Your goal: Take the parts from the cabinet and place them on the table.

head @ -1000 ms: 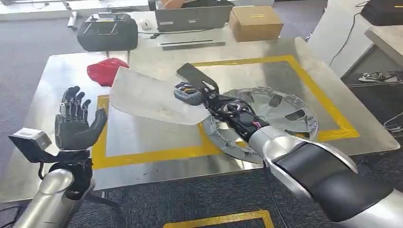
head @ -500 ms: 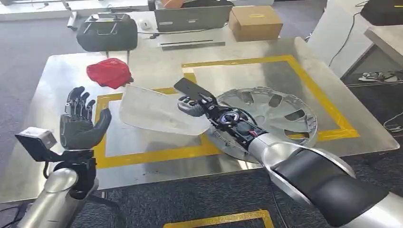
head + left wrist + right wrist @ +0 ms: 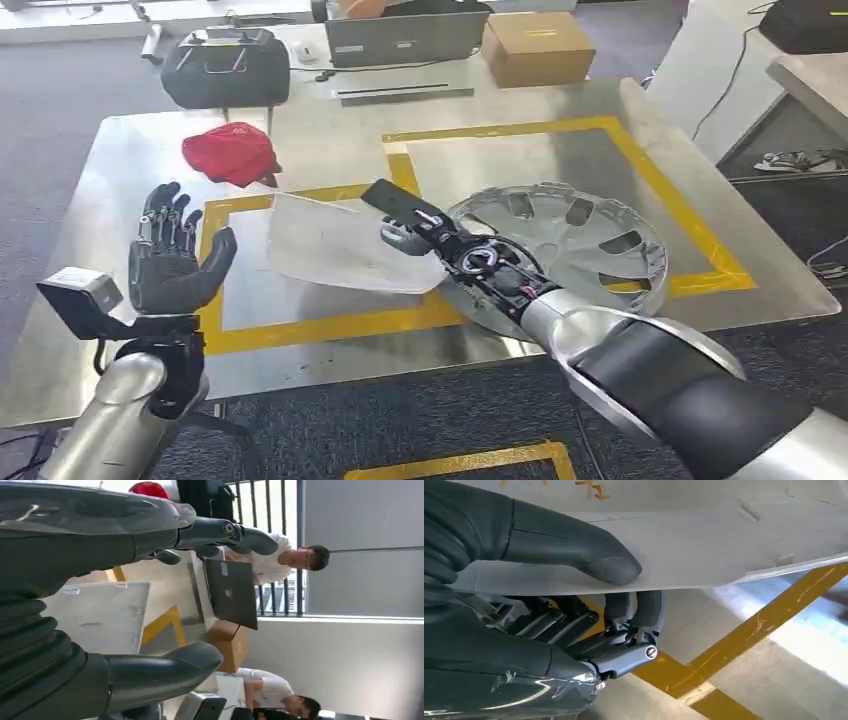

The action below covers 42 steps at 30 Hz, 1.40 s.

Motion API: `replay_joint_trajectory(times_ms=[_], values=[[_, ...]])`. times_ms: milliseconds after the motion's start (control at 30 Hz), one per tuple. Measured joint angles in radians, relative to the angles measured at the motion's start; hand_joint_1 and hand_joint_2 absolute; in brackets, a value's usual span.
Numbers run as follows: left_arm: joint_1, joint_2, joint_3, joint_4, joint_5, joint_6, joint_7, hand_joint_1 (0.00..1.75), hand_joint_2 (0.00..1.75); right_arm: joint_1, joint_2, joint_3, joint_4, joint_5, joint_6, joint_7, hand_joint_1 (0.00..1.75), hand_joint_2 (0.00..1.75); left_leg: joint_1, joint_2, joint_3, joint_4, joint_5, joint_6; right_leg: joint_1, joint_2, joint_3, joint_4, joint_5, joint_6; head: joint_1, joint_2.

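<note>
Lowering now: right hand (image 3: 420,232) has brought the pale panel (image 3: 340,245) down and toward the middle of the worktop (image 3: 130,150) over the last second. It was tilted up high before; now it sits flatter, low over the left yellow-taped box (image 3: 300,325). Can't tell if its far edge touches the metal yet.

Right wrist view: thumb (image 3: 574,547) on top of the panel, fingers (image 3: 636,610) curled under its edge, so a firm pinch, nothing loose.

Wheel cover (image 3: 570,240) lies on the worktop just beside the hand, so I judge one part delivered and the panel near set-down.

Left hand (image 3: 175,260) is raised at the near-left corner, fingers up, spread wide, holding nothing. It has drifted slightly rightward and up since a second ago.

Red cloth (image 3: 232,153) now shows whole; earlier the panel overlapped it.

Likely next: flatten the panel, release.
</note>
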Motion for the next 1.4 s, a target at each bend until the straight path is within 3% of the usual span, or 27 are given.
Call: replay_joint_trajectory(times_ms=[233, 300, 333, 467, 500, 767, 800, 1400], values=[[-0.001, -0.002, 0.000, 0.001, -0.003, 0.005, 0.000, 0.00, 1.75, 0.010, 0.002, 0.017, 0.002, 0.015, -0.040, 0.003, 1.75, 1.75, 0.000, 0.000, 0.000, 0.000, 0.000, 0.000, 0.000, 0.000, 0.000, 0.000, 0.000, 0.000, 0.000, 0.000], [-0.001, -0.003, -0.002, 0.001, -0.015, 0.006, 0.000, 0.00, 1.75, 0.015, 0.006, 0.021, 0.002, 0.034, -0.082, 0.003, 1.75, 1.75, 0.000, 0.000, 0.000, 0.000, 0.000, 0.000, 0.000, 0.000, 0.000, 0.000, 0.000, 0.000, -0.001, 0.000], [-0.002, -0.003, -0.003, 0.001, -0.022, 0.008, 0.000, 0.00, 1.75, 0.018, 0.007, 0.023, 0.002, 0.041, -0.103, 0.002, 0.00, 0.00, 0.000, 0.000, 0.000, 0.000, 0.000, 0.000, 0.000, 0.000, 0.000, 0.000, 0.000, 0.000, -0.001, 0.000], [-0.003, -0.007, -0.008, 0.002, -0.006, 0.004, -0.004, 0.00, 1.75, 0.031, 0.013, 0.026, 0.002, 0.044, -0.132, -0.006, 0.00, 0.00, 0.000, 0.000, 0.000, 0.000, 0.000, 0.000, 0.000, 0.000, 0.000, 0.000, 0.000, 0.000, 0.000, 0.000], [-0.004, -0.007, -0.008, 0.003, 0.003, -0.002, -0.006, 0.00, 0.00, 0.032, 0.014, 0.026, 0.003, 0.044, -0.134, -0.006, 0.00, 0.00, 0.000, 0.000, 0.000, 0.000, 0.000, 0.000, 0.000, 0.000, 0.000, 0.000, 0.000, 0.000, 0.000, 0.000], [-0.009, -0.012, -0.008, 0.014, 0.031, 0.008, -0.009, 0.00, 0.00, 0.033, 0.014, 0.026, 0.003, 0.042, -0.137, -0.010, 0.00, 0.00, 0.000, 0.000, 0.000, 0.000, 0.000, 0.000, 0.000, 0.000, 0.000, 0.000, 0.000, 0.000, 0.000, 0.000], [-0.009, -0.012, -0.008, 0.014, 0.032, 0.010, -0.009, 0.00, 1.75, 0.032, 0.015, 0.026, 0.003, 0.042, -0.137, -0.010, 0.00, 0.00, 0.000, 0.000, 0.000, 0.000, 0.000, 0.000, 0.000, 0.000, 0.000, 0.000, 0.000, 0.000, 0.000, 0.000], [-0.009, -0.013, -0.008, 0.014, 0.028, 0.042, 0.005, 0.00, 1.75, 0.032, 0.016, 0.026, 0.003, 0.037, -0.145, -0.021, 0.00, 0.00, 0.000, 0.000, 0.000, 0.000, 0.000, 0.000, 0.000, 0.000, 0.001, 0.000, 0.000, 0.000, 0.000, 0.000]])
